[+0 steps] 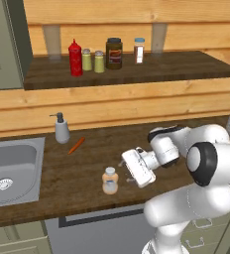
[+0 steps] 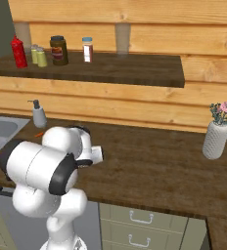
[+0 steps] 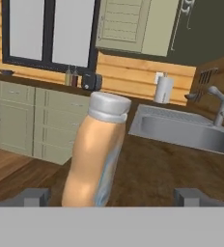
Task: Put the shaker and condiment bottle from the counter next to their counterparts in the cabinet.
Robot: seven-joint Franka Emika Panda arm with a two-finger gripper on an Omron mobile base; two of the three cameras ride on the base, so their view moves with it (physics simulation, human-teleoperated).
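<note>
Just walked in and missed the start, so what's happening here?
A white robot arm has its gripper turned sideways, jaws open, beside a small peach-orange condiment bottle with a white cap standing on the dark wooden counter. The bottle sits just ahead of the jaws, not yet gripped. On the cabinet shelf above stand a red squeeze bottle and two yellow-green shakers, so one shaker seems already placed.

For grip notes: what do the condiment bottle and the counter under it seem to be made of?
Condiment bottle: probably smooth plastic, with a peach body and white cap, faintly glossy. Counter: dark brown wood, with visible plank grain and a matte look. Both are rendered, so this is uncertain.
</note>
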